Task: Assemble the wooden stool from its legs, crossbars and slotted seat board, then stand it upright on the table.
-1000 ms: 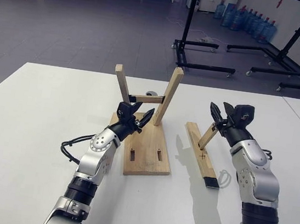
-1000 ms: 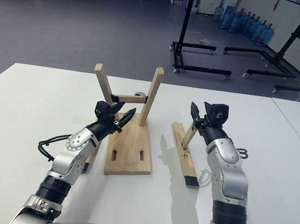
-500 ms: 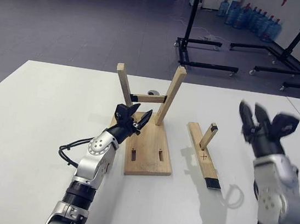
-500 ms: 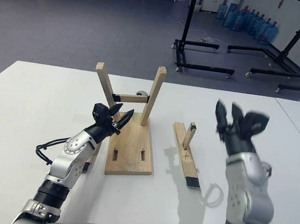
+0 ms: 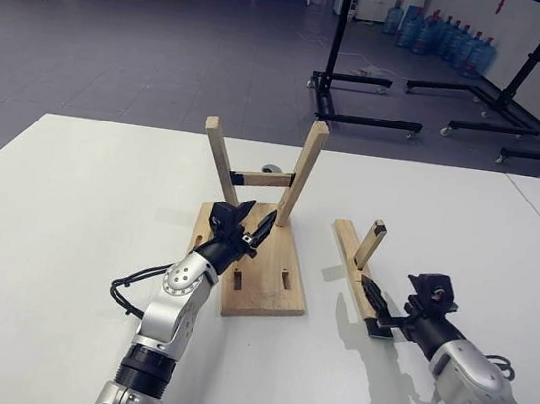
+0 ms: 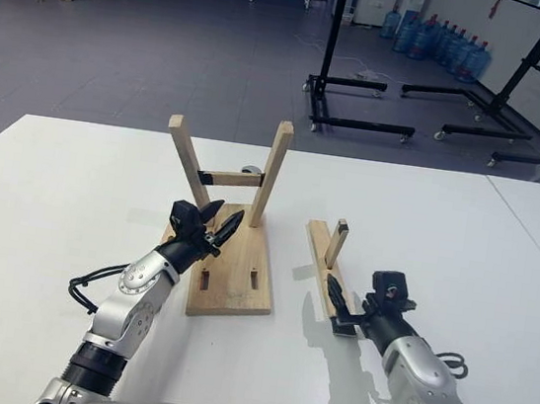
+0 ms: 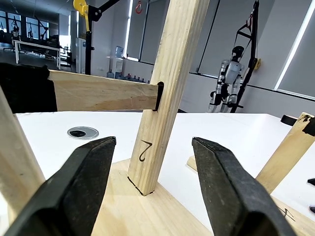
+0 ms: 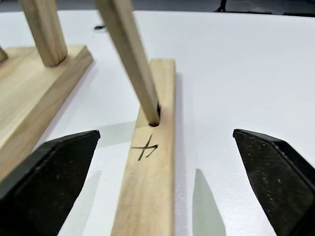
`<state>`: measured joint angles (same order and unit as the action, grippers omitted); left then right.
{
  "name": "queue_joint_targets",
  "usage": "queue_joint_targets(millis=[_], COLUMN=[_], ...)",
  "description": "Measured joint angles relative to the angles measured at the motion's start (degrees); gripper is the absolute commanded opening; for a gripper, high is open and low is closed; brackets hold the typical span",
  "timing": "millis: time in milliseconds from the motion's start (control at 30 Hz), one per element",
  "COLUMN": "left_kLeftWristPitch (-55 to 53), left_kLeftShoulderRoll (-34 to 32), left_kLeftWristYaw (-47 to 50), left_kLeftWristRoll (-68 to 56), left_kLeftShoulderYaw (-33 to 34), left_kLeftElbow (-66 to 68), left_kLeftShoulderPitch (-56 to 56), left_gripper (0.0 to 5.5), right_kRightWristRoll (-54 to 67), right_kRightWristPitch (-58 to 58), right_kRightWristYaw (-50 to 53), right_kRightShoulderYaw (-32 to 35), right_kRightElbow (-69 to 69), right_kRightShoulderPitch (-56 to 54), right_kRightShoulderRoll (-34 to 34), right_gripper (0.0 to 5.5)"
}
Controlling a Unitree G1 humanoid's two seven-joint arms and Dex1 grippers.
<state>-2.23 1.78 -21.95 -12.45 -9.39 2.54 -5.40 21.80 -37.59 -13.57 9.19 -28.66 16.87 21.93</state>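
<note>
My right fingers (image 8: 54, 177), wide apart and empty, flank near end of loose leg (image 5: 358, 271); long axis runs up-frame, away. Left fingers (image 7: 88, 182) likewise apart, empty.

Item, your right gripper (image 5: 372, 297):
- A second ago: up at the top end of the short crossbar (image 5: 371, 242).
- Half a second ago: lifted high and off to the right, clear of that piece, fingers apart.
- Now: dropped low over the table at the near end of the loose leg (image 5: 349, 247), fingers spread wide with the leg lying between them.

Item, short crossbar: gripper now off it.
</note>
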Motion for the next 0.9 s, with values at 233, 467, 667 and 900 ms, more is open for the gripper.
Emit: queue_joint_targets(millis=[233,467,667,900], left_kLeftWristPitch=[-0.5,-0.9,-1.1,-3.6], left_kLeftShoulderRoll=[-0.1,-0.1,-0.3,0.1], left_kLeftWristYaw=[-0.1,0.1,0.0,0.1], left_kLeftWristRoll=[0.0,0.0,-0.2,-4.6], left_kLeftShoulderYaw=[-0.7,-0.7,0.1,3.8], left_kLeftElbow=[0.0,0.0,0.0,0.0], left_kLeftShoulderPitch=[0.1,0.1,0.1,-1.7], left_gripper=[2.83,2.83,2.83,2.83], right_kRightWristRoll=[-4.7,-3.1,-2.5,-2.6], right_kRightWristPitch=[-4.3,-4.4,-4.8,-6.2], right_kRightWristYaw=[1.7,-0.5,-0.6,-0.5], right_kRightShoulderYaw=[-4.3,-2.9,-1.7,-2.0], right_kRightElbow=[5.5,8.1,8.6,8.0], right_kRightShoulderPitch=[-2.5,-4.0,-4.1,-5.2], right_kRightShoulderRoll=[0.1,-0.7,-1.3,-1.6], right_gripper=[4.42,3.19,2.33,2.04])
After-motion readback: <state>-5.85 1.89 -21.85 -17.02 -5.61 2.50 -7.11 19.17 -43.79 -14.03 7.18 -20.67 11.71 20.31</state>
